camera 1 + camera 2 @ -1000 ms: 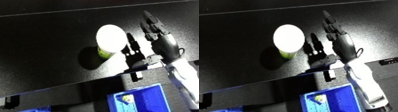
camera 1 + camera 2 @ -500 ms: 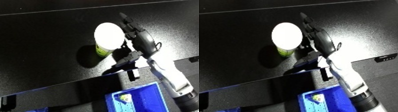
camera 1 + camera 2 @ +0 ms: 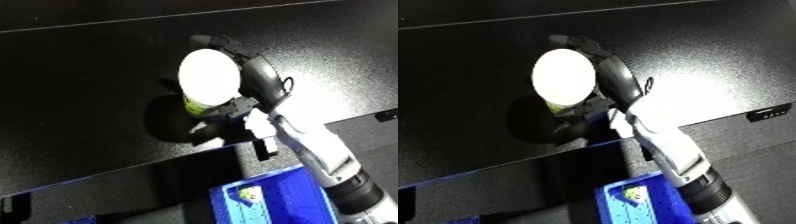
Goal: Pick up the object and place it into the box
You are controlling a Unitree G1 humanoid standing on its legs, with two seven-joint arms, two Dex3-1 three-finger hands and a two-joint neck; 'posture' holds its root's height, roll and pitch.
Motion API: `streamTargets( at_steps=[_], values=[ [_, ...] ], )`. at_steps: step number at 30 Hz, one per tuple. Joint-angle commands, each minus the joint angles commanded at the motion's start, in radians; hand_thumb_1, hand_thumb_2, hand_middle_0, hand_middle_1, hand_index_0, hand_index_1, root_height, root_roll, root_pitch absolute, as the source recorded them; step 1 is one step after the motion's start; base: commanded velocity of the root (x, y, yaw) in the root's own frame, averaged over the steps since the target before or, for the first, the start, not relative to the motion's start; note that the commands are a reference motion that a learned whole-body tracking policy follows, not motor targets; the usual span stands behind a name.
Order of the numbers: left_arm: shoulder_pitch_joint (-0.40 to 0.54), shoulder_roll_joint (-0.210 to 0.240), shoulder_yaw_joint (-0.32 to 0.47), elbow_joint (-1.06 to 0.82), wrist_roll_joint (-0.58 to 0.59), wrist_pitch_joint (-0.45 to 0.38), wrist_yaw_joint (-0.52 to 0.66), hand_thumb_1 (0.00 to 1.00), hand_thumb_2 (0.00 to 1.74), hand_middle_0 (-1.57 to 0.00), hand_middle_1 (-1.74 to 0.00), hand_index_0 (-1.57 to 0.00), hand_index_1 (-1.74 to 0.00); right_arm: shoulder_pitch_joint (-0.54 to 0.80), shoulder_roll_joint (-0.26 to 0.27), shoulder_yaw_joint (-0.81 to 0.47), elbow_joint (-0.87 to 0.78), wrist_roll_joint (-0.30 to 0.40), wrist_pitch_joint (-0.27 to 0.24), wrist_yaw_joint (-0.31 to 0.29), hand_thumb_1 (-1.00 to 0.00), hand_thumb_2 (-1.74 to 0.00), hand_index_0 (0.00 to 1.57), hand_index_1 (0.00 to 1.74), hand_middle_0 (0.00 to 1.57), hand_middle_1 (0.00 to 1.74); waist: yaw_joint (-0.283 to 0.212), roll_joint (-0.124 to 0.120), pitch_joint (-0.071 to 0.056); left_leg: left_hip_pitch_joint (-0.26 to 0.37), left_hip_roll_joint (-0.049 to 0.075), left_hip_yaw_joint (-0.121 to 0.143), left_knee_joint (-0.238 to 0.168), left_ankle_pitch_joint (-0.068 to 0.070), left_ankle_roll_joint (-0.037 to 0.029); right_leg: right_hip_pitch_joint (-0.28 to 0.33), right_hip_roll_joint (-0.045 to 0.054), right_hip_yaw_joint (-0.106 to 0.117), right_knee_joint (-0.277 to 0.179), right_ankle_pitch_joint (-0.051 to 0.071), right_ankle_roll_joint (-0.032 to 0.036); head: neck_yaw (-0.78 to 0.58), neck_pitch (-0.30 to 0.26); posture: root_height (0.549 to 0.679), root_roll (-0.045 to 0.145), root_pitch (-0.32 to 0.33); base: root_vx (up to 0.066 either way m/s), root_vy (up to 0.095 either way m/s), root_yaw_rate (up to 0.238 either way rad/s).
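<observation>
A cup-like object with a white round top [image 3: 209, 76] and a yellow-green body [image 3: 197, 105] stands upright on the black table [image 3: 80, 80]. My right hand [image 3: 259, 82] is against its right side, fingers curled round the far rim and thumb low by the green body. The white and silver forearm [image 3: 311, 150] runs down to the lower right. A blue bin [image 3: 275, 195] sits below the table's near edge, with a small item inside it. My left hand shows in neither view.
A black bracket [image 3: 263, 148] hangs at the table's near edge beside my forearm. A dark panel with a small fitting [image 3: 767, 113] lies at the right. The table's far edge [image 3: 178, 17] runs across the top.
My right hand has moved left from beside the object onto it, and its fingers have curled round the white top. The object has stayed upright in place.
</observation>
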Motion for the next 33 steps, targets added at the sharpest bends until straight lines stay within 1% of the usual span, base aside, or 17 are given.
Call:
streamTargets(
  at_steps=[6,10,14,19,22,26,29,33],
  values=[
    [0.004,-0.007,-0.001,0.000,-0.005,0.000,-0.002,0.00,0.00,0.00,0.00,0.00,0.00,0.000,0.007,0.005,0.001,-0.012,0.009,-0.013,-0.85,-1.48,1.33,1.48,1.33,1.48,0.000,0.003,0.000,0.001,-0.001,0.003,-0.006,0.004,-0.0030,-0.001,-0.0032,0.001,-0.006,0.004,0.0017,0.015,0.010,0.639,0.080,-0.032,-0.022,0.015,0.023],
    [0.009,-0.008,0.001,-0.002,-0.006,-0.003,-0.002,0.00,0.00,0.00,0.00,0.00,0.00,0.009,-0.003,0.003,0.003,-0.028,-0.002,-0.030,-0.85,-1.48,1.33,1.48,1.33,1.48,0.000,0.002,0.001,0.003,0.001,0.005,-0.013,0.006,-0.0035,0.000,-0.0021,0.001,-0.012,0.007,0.0029,0.037,0.020,0.640,0.079,-0.029,-0.035,0.001,0.006],
    [0.015,-0.010,0.008,0.004,-0.005,-0.014,0.000,0.00,0.00,0.00,0.00,0.00,0.00,0.026,-0.022,-0.014,-0.019,-0.044,-0.034,-0.043,-0.85,-1.48,1.33,1.48,1.33,1.48,-0.008,-0.002,0.001,0.004,0.005,0.008,-0.017,0.006,-0.0053,-0.003,0.0008,0.003,-0.015,0.009,0.0060,0.067,0.032,0.640,0.077,-0.025,-0.035,0.002,-0.016],
    [0.025,-0.011,0.029,0.011,-0.004,-0.026,-0.001,0.00,0.00,0.00,0.00,0.00,0.00,0.083,-0.058,-0.070,-0.101,-0.073,-0.078,-0.097,-0.85,-1.48,1.33,1.48,1.33,1.48,-0.031,-0.009,0.001,0.010,0.012,0.018,-0.025,0.003,-0.0072,-0.002,0.0063,0.012,-0.026,0.015,0.0116,0.103,0.045,0.641,0.074,-0.021,-0.029,0.020,-0.073],
    [0.036,-0.016,0.045,0.012,-0.008,-0.035,-0.002,0.00,0.00,0.00,0.00,0.00,0.00,0.140,-0.074,-0.124,-0.174,-0.094,-0.103,-0.140,-0.85,-1.48,1.33,1.48,1.33,1.48,-0.055,-0.011,0.003,0.018,0.017,0.030,-0.027,-0.004,-0.0076,-0.002,0.0104,0.022,-0.034,0.019,0.0161,0.120,0.058,0.642,0.073,-0.018,-0.027,0.046,-0.158],
    [0.054,-0.026,0.073,0.018,-0.022,-0.053,-0.006,0.00,0.00,0.00,0.00,0.00,0.00,0.241,-0.098,-0.223,-0.283,-0.101,-0.131,-0.181,-0.85,-1.48,1.33,1.48,1.33,1.48,-0.099,-0.013,0.006,0.033,0.028,0.056,-0.028,-0.018,-0.0068,-0.001,0.0174,0.042,-0.046,0.025,0.0221,0.125,0.075,0.643,0.072,-0.015,-0.022,0.078,-0.233],
    [0.066,-0.033,0.089,0.026,-0.040,-0.064,-0.012,0.00,0.00,0.00,0.00,0.00,0.00,0.330,-0.116,-0.307,-0.347,-0.091,-0.165,-0.206,-0.85,-1.48,1.33,1.48,1.33,1.48,-0.135,-0.011,0.008,0.048,0.034,0.079,-0.032,-0.028,-0.0052,0.000,0.0272,0.061,-0.053,0.026,0.0246,0.123,0.087,0.643,0.071,-0.013,-0.012,0.099,-0.280],
    [0.079,-0.041,0.105,0.041,-0.062,-0.081,-0.023,0.00,0.00,0.00,0.00,0.00,0.00,0.444,-0.126,-0.413,-0.398,-0.089,-0.234,-0.248,-0.85,-1.48,1.33,1.48,1.33,1.48,-0.182,-0.007,0.008,0.069,0.040,0.108,-0.040,-0.040,-0.0018,0.003,0.0406,0.083,-0.064,0.028,0.0271,0.137,0.107,0.644,0.070,-0.009,-0.007,0.089,-0.273]
  ],
)
